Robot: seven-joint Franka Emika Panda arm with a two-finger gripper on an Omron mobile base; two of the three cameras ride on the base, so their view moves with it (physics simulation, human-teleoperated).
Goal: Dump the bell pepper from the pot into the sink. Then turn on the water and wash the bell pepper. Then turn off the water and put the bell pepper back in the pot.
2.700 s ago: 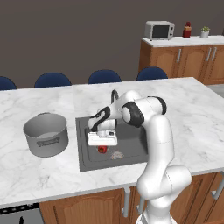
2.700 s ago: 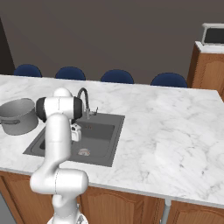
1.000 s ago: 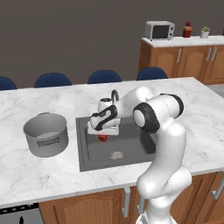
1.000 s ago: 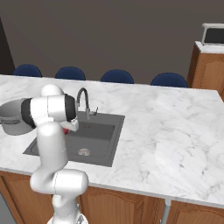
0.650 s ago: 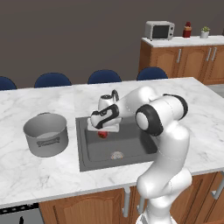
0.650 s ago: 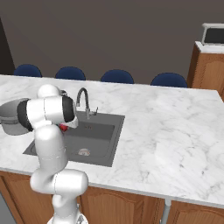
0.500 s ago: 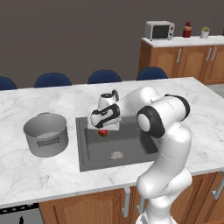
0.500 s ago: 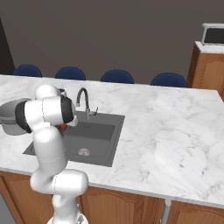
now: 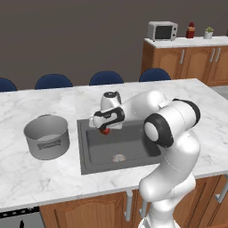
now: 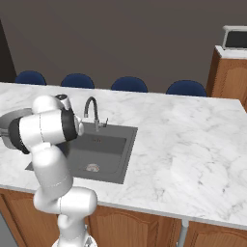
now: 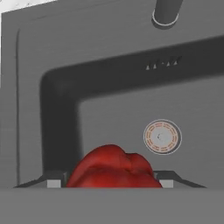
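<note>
Two fingers grip the bell pepper (image 11: 113, 168) above the sink (image 11: 109, 87); left base view adds the pot (image 9: 46, 137).

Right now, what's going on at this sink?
The white arm's gripper holds the red bell pepper between its fingers, raised above the dark sink near its left side. The grey pot stands upright on the marble counter left of the sink. No water runs from the gooseneck faucet. The pepper is not yet in the pot.

One pot (image 9: 46, 136), one bell pepper (image 11: 111, 170), four blue chairs (image 9: 106, 78)
</note>
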